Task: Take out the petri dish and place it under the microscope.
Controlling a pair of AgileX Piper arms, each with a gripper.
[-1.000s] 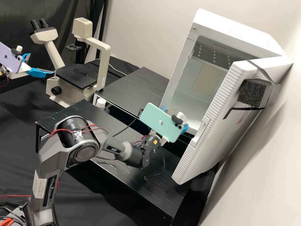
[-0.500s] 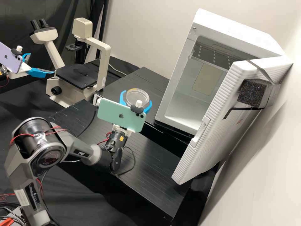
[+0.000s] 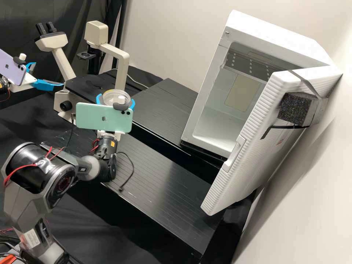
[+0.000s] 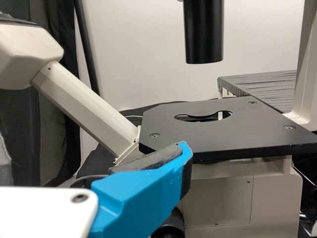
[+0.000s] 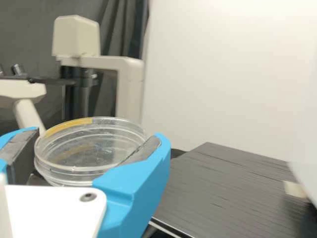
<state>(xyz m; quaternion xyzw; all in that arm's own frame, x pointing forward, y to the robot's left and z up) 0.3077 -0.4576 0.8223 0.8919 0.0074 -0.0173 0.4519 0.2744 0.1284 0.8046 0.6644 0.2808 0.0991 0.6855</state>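
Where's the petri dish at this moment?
In the high view, the petri dish is left of centre, held in the right claw, with the microscope just behind it.

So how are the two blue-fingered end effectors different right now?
The right end effector has its fingers closed around the rim of a clear petri dish, while the left end effector has its fingers spread with nothing between them.
The right one carries a mint-green phone; the left one carries a lilac phone.
Both have two bright blue fingers on a white mount, and both are near the microscope.
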